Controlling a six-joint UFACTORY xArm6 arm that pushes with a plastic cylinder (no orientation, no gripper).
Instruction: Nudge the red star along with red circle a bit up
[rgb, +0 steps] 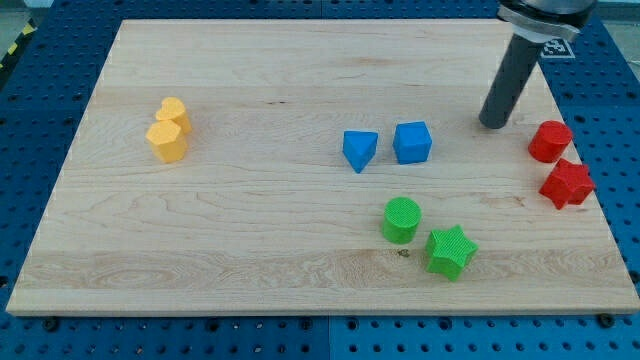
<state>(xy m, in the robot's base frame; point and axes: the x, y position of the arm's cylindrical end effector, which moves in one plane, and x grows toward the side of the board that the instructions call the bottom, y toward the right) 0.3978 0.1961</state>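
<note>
The red star (567, 184) lies near the board's right edge. The red circle (550, 141) sits just above it, touching or nearly touching. My tip (493, 124) rests on the board to the left of the red circle and slightly above it, with a small gap between them. The rod rises from the tip toward the view's top right.
A blue cube (412, 142) and a blue triangular block (359, 150) sit at centre. A green circle (401, 220) and green star (450, 251) lie below them. Two yellow blocks (169, 130) sit at the left. The board's right edge (590, 150) is close to the red blocks.
</note>
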